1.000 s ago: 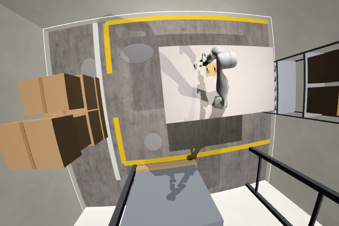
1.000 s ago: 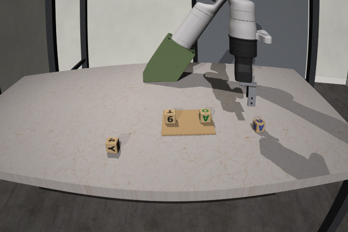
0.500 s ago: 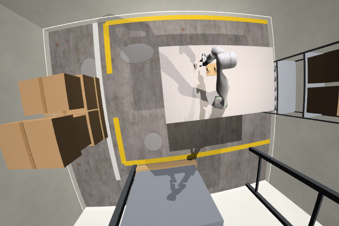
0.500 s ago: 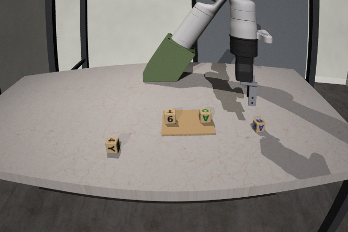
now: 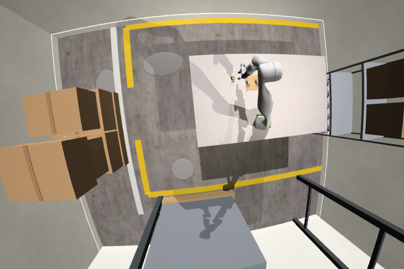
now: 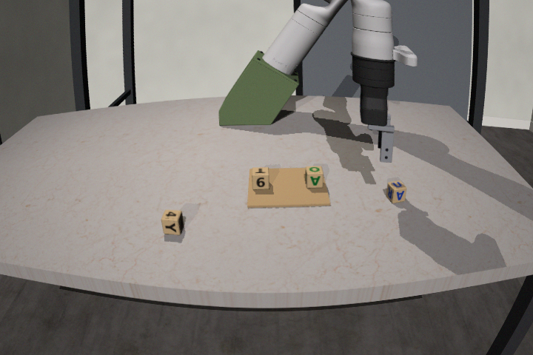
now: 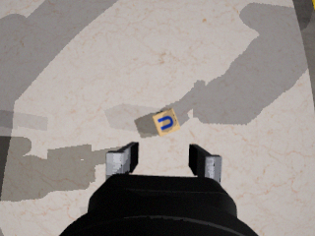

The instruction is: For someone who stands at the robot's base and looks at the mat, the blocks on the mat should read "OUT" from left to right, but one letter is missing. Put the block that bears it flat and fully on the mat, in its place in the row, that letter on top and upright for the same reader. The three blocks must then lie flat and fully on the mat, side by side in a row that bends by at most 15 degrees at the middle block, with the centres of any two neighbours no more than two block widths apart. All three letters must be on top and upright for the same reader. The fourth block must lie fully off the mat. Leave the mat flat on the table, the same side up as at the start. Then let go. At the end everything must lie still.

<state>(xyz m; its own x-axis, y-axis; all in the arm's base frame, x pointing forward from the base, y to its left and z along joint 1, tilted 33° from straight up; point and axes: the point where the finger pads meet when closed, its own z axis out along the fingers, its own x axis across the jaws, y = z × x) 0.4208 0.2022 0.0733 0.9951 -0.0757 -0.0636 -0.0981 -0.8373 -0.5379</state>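
Note:
A tan mat point(image 6: 289, 188) lies mid-table. On it stand a block with T on top point(image 6: 260, 178) and a block with a green O on top point(image 6: 314, 176), with a gap between them. A block with a blue U on top point(image 6: 396, 191) lies off the mat on the table, to the right in the exterior view. It also shows in the wrist view point(image 7: 165, 124), just ahead of my fingers. My gripper point(image 6: 385, 146) hangs open and empty well above the table, close to this block; it also shows in the wrist view point(image 7: 164, 159). A fourth block with 4 on top point(image 6: 172, 222) lies off the mat to the left.
The arm's green base point(image 6: 256, 92) stands at the table's far side. Arm shadows fall across the table. In the overhead view the table point(image 5: 257, 96) is ringed by yellow floor tape, with cardboard boxes point(image 5: 62, 139) and shelving beyond.

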